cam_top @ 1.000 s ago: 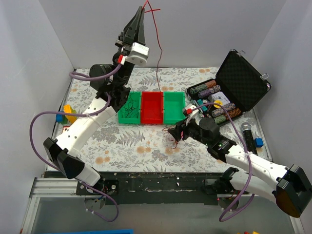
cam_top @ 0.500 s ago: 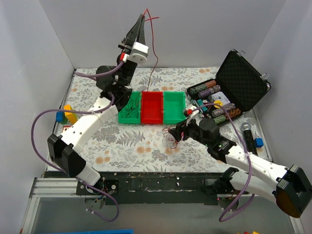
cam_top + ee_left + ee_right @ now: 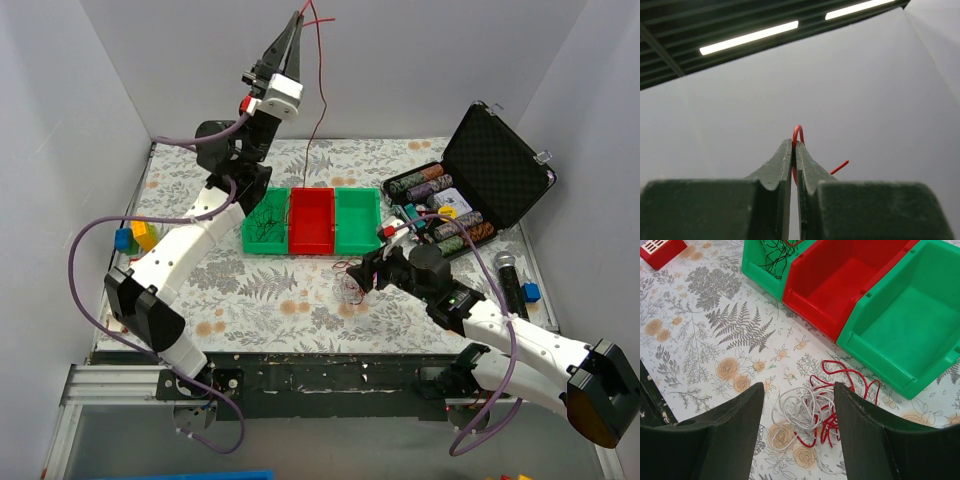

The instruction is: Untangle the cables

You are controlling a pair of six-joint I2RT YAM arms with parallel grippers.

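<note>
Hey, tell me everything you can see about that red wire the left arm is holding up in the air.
A single thin red wire, pinched near one end by the shut left claw, high above the table. It loops over the fingertips and a short tail sticks out. The rest hangs in a loose curve toward the far rim of the red bin; contact there is unclear.
</note>
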